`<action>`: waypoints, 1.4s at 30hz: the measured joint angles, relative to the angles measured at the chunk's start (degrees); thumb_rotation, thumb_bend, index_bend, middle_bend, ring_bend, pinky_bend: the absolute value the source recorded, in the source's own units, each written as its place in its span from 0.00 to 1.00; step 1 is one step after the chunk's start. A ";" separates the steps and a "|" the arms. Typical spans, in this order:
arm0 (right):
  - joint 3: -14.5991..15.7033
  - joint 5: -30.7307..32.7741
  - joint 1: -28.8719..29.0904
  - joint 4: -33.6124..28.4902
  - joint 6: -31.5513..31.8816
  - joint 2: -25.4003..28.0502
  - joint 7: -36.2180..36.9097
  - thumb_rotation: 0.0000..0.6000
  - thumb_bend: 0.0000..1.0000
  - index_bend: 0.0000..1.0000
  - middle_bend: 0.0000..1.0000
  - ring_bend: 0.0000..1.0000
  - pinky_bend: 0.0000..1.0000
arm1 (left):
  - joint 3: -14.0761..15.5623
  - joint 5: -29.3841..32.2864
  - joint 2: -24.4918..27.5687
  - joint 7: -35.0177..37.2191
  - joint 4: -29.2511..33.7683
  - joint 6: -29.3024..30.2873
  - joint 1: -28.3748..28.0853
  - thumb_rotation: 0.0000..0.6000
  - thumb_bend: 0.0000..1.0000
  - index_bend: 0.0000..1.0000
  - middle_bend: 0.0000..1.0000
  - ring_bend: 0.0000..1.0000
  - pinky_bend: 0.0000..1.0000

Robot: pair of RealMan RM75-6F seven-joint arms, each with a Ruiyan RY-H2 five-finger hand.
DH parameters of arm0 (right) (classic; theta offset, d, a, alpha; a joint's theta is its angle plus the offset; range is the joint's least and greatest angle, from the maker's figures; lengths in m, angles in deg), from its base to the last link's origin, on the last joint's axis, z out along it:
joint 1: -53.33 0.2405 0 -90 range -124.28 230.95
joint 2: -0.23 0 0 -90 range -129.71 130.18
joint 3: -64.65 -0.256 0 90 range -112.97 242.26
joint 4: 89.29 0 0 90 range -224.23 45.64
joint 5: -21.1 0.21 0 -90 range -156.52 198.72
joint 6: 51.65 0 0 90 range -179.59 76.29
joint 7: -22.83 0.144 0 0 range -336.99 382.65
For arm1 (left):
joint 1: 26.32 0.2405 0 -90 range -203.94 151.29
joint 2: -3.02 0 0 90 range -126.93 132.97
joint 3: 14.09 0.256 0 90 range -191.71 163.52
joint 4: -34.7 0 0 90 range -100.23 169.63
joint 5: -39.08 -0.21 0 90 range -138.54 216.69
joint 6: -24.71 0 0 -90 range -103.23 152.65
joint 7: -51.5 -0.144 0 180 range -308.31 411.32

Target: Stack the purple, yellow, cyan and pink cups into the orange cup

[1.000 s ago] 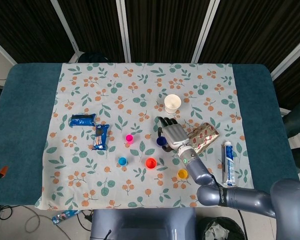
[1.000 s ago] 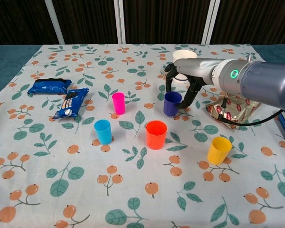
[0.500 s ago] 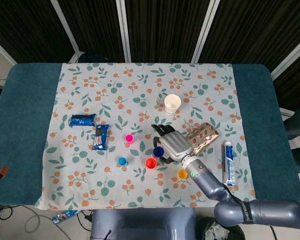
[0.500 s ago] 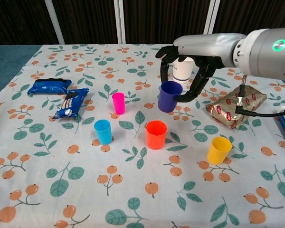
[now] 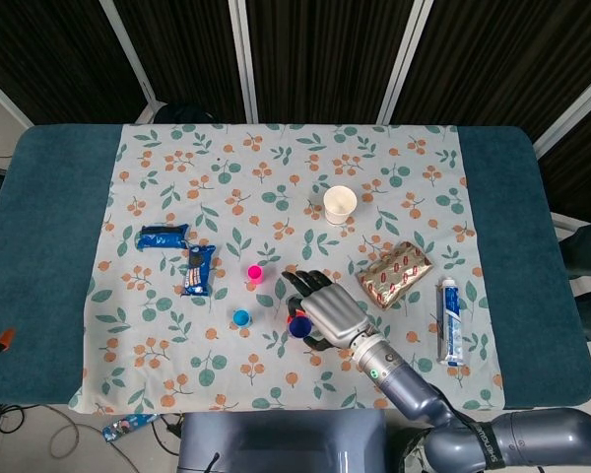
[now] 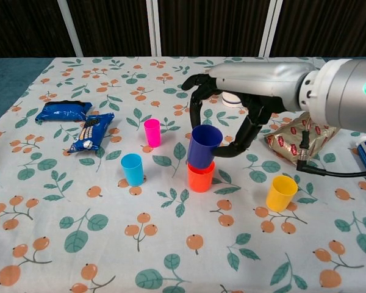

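My right hand [image 6: 232, 116] grips the purple cup [image 6: 205, 146] from above and holds it upright right over the orange cup [image 6: 200, 177]. The purple cup's base meets the orange rim; how deep it sits I cannot tell. In the head view the purple cup covers most of the orange cup, and peeks out at the right hand's left. The pink cup [image 6: 152, 132] and cyan cup [image 6: 133, 169] stand to the left, the yellow cup [image 6: 281, 193] to the right. My left hand is not visible.
A white paper cup [image 5: 340, 204] stands behind the hand. A gold snack bag [image 6: 299, 137] and a toothpaste tube [image 5: 449, 321] lie to the right. Two blue snack packets [image 6: 64, 110] [image 6: 91, 131] lie at the left on the floral cloth [image 6: 171, 244].
The right hand lifted the purple cup off the cloth, carried it towards me and to the left, and brought it down onto the orange cup's mouth.
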 measured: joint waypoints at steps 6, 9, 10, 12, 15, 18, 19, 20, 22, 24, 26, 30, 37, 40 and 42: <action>-0.49 1.75 0.92 2.21 0.34 -2.12 -0.73 1.00 0.36 0.47 0.00 0.06 0.11 | -0.10 0.37 0.13 0.20 -0.09 -0.28 -0.07 1.00 0.18 0.00 0.00 0.00 0.00; -0.65 2.74 1.36 3.44 0.14 -2.86 -0.94 1.00 0.36 0.47 0.00 0.06 0.11 | -0.16 0.51 0.25 0.25 -0.01 -0.27 -0.05 1.00 0.18 0.00 0.00 0.00 0.00; -0.71 3.21 1.54 3.97 0.00 -3.19 -0.98 1.00 0.36 0.47 0.00 0.06 0.11 | -0.19 0.52 0.28 0.26 0.03 -0.20 -0.03 1.00 0.18 0.00 0.00 0.00 0.00; -0.82 3.82 1.78 4.68 -0.15 -3.69 -0.98 1.00 0.36 0.47 0.00 0.06 0.11 | -0.20 0.58 0.36 0.26 0.15 -0.07 0.06 1.00 0.18 0.00 0.00 0.00 0.00; -0.96 4.49 2.11 5.60 -0.26 -4.41 -0.98 1.00 0.36 0.47 0.00 0.06 0.11 | -0.19 0.60 0.39 0.16 0.26 0.01 0.10 1.00 0.18 0.00 0.00 0.00 0.00; -1.07 5.22 2.47 6.46 -0.41 -4.95 -1.10 1.00 0.36 0.47 0.00 0.06 0.11 | -0.14 0.61 0.38 0.04 0.29 -0.12 0.05 1.00 0.18 0.00 0.00 0.00 0.00; -1.10 5.42 2.55 6.68 -0.45 -5.06 -1.13 1.00 0.36 0.47 0.00 0.06 0.11 | -0.13 0.63 0.37 -0.01 0.29 -0.18 0.03 1.00 0.18 0.00 0.00 0.00 0.00; -1.13 5.63 2.62 6.91 -0.47 -5.16 -1.16 1.00 0.36 0.47 0.00 0.06 0.11 | -0.11 0.66 0.38 -0.07 0.30 -0.26 0.01 1.00 0.18 0.00 0.00 0.00 0.00; -1.12 6.12 2.76 7.36 -0.54 -5.33 -1.27 1.00 0.36 0.47 0.00 0.06 0.11 | -0.11 0.81 0.41 -0.17 0.32 -0.37 -0.03 1.00 0.18 0.00 0.00 0.00 0.00; -0.94 6.39 2.83 7.47 -0.68 -5.31 -1.38 1.00 0.36 0.47 0.00 0.06 0.11 | -0.17 0.96 0.44 -0.20 0.37 -0.37 -0.03 1.00 0.18 0.00 0.00 0.00 0.00; -0.63 6.56 2.81 7.46 -0.72 -5.18 -1.48 1.00 0.36 0.47 0.00 0.06 0.11 | -0.20 1.05 0.47 -0.27 0.44 -0.35 -0.02 1.00 0.18 0.00 0.00 0.00 0.00; 0.12 6.55 2.70 7.32 -1.06 -5.02 -1.43 1.00 0.36 0.41 0.00 0.05 0.11 | -0.15 1.02 0.45 -0.50 0.55 -0.31 -0.03 1.00 0.18 0.00 0.00 0.00 0.00; 1.05 8.59 3.11 7.20 -1.94 -4.69 -2.46 1.00 0.36 0.07 0.00 0.00 0.10 | -0.09 0.99 0.45 -0.71 0.69 -0.21 -0.01 1.00 0.18 0.00 0.00 0.00 0.00; 1.24 10.31 3.43 6.28 -1.82 -3.60 -3.41 1.00 0.36 0.07 0.00 0.00 0.10 | -0.14 1.19 0.47 -0.67 0.64 -0.33 -0.04 1.00 0.18 0.00 0.00 0.00 0.00; 1.15 10.51 3.35 5.47 -1.20 -2.69 -3.47 1.00 0.36 0.09 0.00 0.00 0.10 | -0.16 1.30 0.50 -0.65 0.60 -0.48 -0.08 1.00 0.18 0.00 0.00 0.00 0.00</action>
